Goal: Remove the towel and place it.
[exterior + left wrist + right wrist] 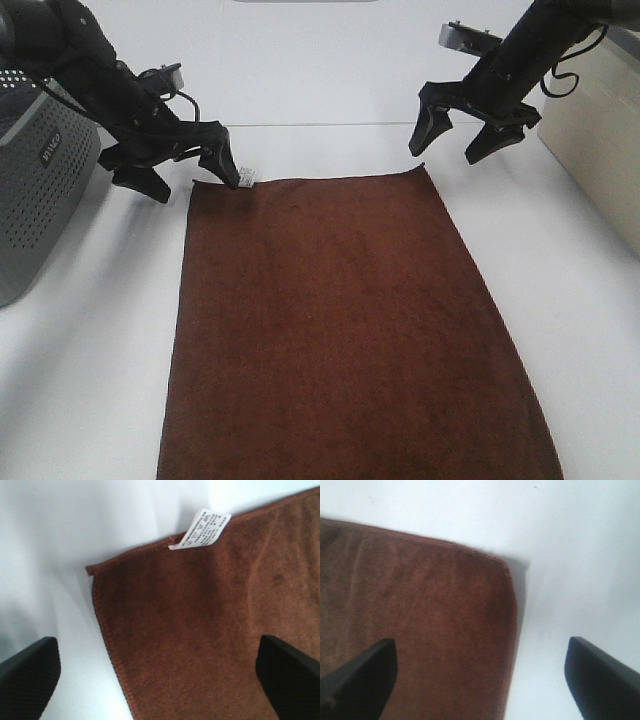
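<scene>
We see the towel lying flat on the worktop, its near end running out of view. At its far corners, our left claw, beside the white tag, and our right claw hang wide open. Each straddles a corner, placed, we judge, to pinch both together.

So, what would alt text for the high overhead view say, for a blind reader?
A dark brown towel lies flat on a white table, white tag at its far edge. The left arm and right arm hover near its far corners, jaws open, the left beside the tag. A grey perforated basket stands at the left.
</scene>
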